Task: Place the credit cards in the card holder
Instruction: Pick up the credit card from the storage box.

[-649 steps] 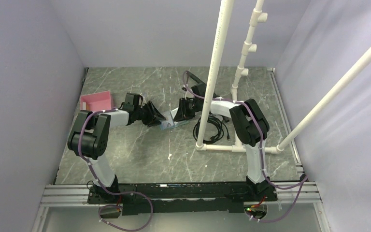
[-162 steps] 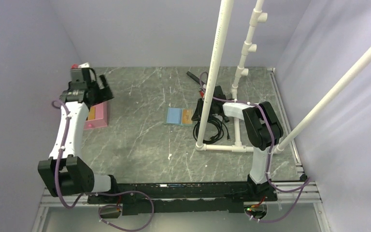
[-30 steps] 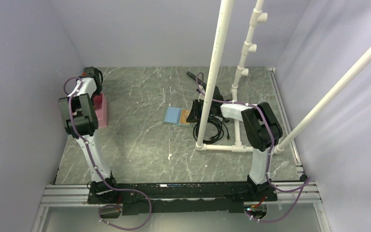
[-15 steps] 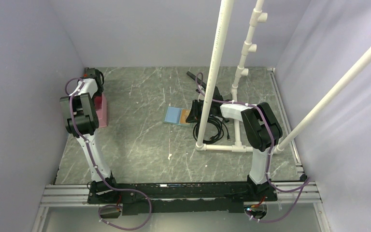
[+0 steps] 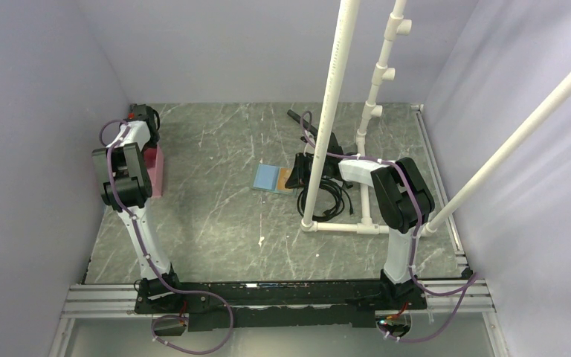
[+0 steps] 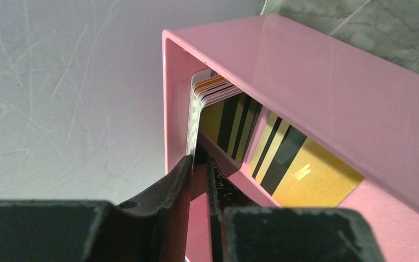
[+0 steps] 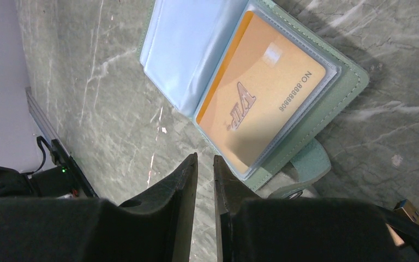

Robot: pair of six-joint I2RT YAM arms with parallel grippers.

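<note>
The left gripper [image 6: 199, 162] is poked into the open side of the pink tray [image 6: 316, 82], and its jaws stand only a thin slit apart. Straight ahead of the tips, and touching them, is the pack of credit cards [image 6: 192, 120]. The pack stands on edge against the tray wall on this pincer's left. The tips meet the pack at its near lower corner. A card edge may sit in the slit, but the fingers hide that spot, so I cannot tell whether anything is gripped. To the right of the tips, deeper in the tray, yellow card faces with black stripes show.

The right gripper [image 7: 205, 161] hangs low over the table [image 7: 103, 109]. Its jaws are a narrow gap apart with bare marbled surface showing between them, and it holds nothing. The card holder [image 7: 337, 95] lies spread open just ahead and to the right of the tips, its near corner just beside the right-hand finger. An orange card [image 7: 262, 93] printed VIP sits in a clear sleeve on the half to the pincer's right. The pale blue leaves lie further ahead. The closure tab [image 7: 311, 161] juts out close to the right of the tips.

From above, the two pincers are well apart. The tray is by the left wall and the holder is mid-table, beside the white pipe frame [image 5: 327, 111] and a coiled black cable [image 5: 331, 195].
</note>
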